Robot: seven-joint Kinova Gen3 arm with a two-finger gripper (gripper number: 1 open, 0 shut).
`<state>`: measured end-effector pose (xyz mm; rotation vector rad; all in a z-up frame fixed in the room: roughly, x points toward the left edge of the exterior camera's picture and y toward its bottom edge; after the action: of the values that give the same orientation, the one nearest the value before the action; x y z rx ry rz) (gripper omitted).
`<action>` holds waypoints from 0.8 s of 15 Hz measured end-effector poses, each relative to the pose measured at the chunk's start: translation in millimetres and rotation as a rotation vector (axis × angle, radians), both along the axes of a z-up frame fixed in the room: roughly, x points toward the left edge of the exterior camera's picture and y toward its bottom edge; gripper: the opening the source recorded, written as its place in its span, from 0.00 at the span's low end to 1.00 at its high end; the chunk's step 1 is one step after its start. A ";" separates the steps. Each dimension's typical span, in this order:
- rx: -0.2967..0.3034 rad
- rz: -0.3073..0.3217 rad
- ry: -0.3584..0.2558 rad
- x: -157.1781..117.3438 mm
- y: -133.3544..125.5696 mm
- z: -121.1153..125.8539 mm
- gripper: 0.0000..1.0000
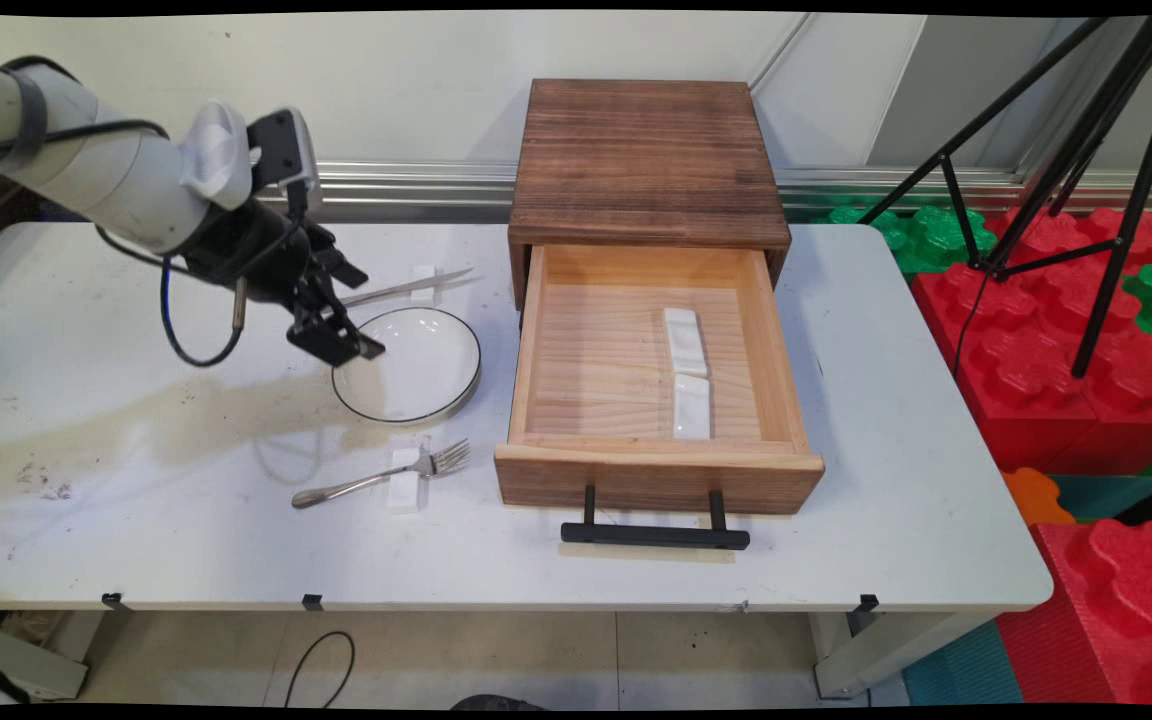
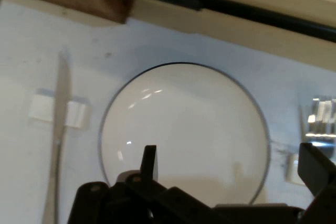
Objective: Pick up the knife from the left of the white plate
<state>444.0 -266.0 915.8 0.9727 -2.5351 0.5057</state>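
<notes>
My gripper [image 1: 369, 315] hangs open well above the left rim of a white plate with a dark edge [image 1: 411, 368], nothing between its fingers. In the hand view the plate [image 2: 184, 129] fills the middle, and the gripper [image 2: 231, 169] straddles its near part. A table knife [image 1: 406, 290] lies on a small white rest behind the plate; it shows in the hand view as the knife [image 2: 59, 124] at the left. In front of the plate a fork [image 1: 381, 478] lies across another white rest [image 1: 403, 493]. The fork [image 2: 320, 116] is at the hand view's right edge.
A wooden box [image 1: 646, 160] stands right of the plate with its drawer [image 1: 536, 340] pulled out towards the table's front; two white rests [image 1: 686, 340] [image 1: 692, 405] lie inside. Its black handle [image 1: 654, 535] juts forward. A black tripod [image 1: 1086, 160] and red and green foam blocks [image 1: 1066, 370] stand beyond the right edge.
</notes>
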 end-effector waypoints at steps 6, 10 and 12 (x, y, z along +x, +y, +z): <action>-0.023 0.046 -0.034 24.2 -30.7 1.1 1.00; -0.025 0.068 -0.065 45.5 -56.6 -2.3 1.00; -0.023 0.077 -0.077 55.9 -70.3 -5.4 1.00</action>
<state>499.9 -336.2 910.4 1.0648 -2.5612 0.6050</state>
